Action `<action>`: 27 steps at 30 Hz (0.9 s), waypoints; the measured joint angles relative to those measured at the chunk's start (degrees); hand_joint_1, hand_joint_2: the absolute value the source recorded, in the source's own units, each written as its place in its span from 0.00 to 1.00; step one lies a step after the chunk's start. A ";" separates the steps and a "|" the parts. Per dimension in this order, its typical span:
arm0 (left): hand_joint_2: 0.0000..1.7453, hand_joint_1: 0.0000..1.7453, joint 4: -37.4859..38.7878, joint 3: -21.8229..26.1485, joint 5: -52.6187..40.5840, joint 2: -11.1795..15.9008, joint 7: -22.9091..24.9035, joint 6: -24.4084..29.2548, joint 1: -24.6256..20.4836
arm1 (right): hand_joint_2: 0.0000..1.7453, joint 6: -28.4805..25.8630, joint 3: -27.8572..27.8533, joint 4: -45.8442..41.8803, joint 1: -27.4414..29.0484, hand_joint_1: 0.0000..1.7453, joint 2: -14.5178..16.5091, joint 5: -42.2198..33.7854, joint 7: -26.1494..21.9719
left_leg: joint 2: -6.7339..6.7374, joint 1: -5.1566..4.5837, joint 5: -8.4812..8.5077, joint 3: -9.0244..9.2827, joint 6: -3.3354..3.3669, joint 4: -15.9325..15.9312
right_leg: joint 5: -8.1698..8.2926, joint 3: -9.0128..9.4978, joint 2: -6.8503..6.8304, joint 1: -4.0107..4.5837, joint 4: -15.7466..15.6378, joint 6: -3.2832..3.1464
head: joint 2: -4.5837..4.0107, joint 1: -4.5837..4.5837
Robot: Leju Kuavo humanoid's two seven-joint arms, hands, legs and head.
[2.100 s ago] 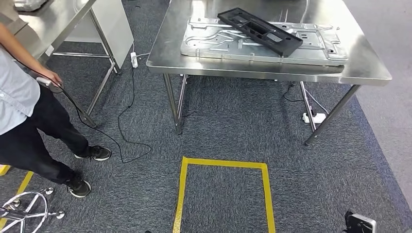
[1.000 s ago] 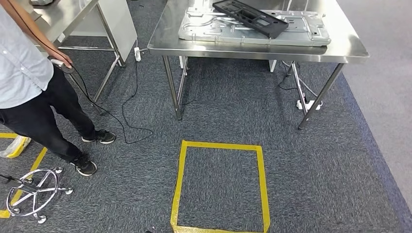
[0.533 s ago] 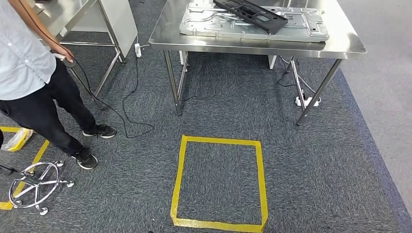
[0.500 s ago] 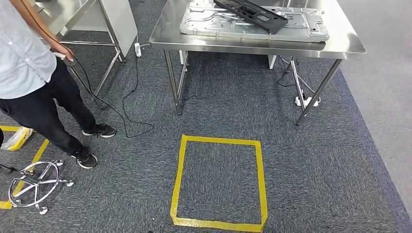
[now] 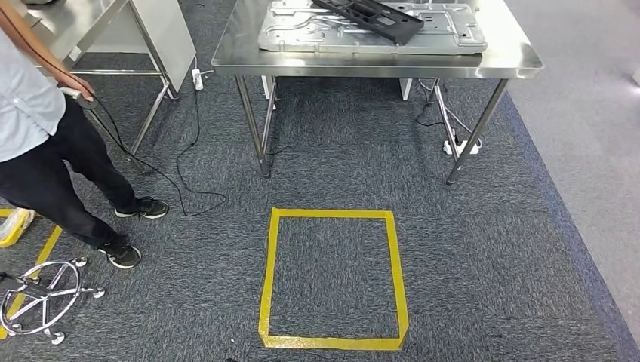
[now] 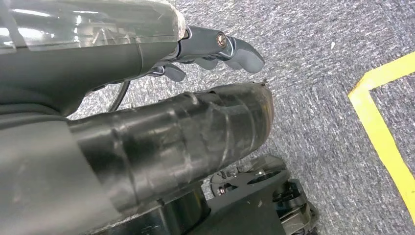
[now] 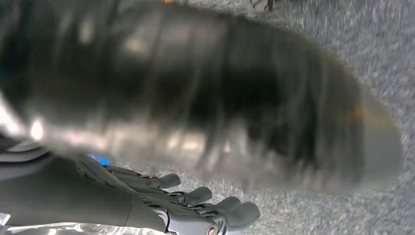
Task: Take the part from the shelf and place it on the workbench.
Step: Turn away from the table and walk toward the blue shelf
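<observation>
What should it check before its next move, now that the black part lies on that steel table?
1. Part on workbench: ok, lying across a grey metal plate.
2. Left hand free: ok, nothing in it.
3. Right hand free: ok, nothing seen in it, though that view is blurred.
4. Floor nearby: ok, bare carpet around the yellow tape square.
5. Person: not ok, standing close on the left.
6. Cable on the carpet: not ok, trip risk.

No readable text or labels anywhere, as far as visible.
</observation>
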 joint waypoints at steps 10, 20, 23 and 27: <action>0.00 0.00 0.00 0.08 0.01 0.02 -0.05 0.06 0.39 | 0.00 0.59 0.01 0.21 -0.04 0.00 0.12 0.34 0.03 | -5.05 0.43 -0.76 -1.68 0.06 4.56 | 1.02 -0.64 4.20 0.05 -0.16 -0.83 | 0.00 -0.01; 0.00 0.00 0.00 0.40 0.18 -0.10 0.02 0.19 0.47 | 0.00 1.55 0.03 0.42 -0.01 0.00 0.33 0.64 -0.43 | -2.57 0.30 2.03 0.18 2.33 -2.26 | -5.31 -6.95 2.11 0.12 11.84 1.76 | 0.00 0.17; 0.00 0.00 0.00 0.51 0.17 -0.10 0.04 0.22 0.50 | 0.00 1.58 0.03 0.44 0.11 0.00 0.33 0.77 -0.52 | -0.65 0.21 1.77 -0.19 2.24 -1.68 | -3.98 -6.23 1.47 0.02 11.90 2.01 | 0.00 0.17; 0.00 0.00 0.00 0.56 0.18 -0.11 -0.07 0.32 0.37 | 0.00 1.91 0.04 0.45 0.02 0.00 0.32 0.80 -0.86 | 1.07 -0.09 0.98 -0.21 1.37 -0.75 | 0.28 0.54 -1.27 0.42 -0.29 1.00 | 0.00 0.15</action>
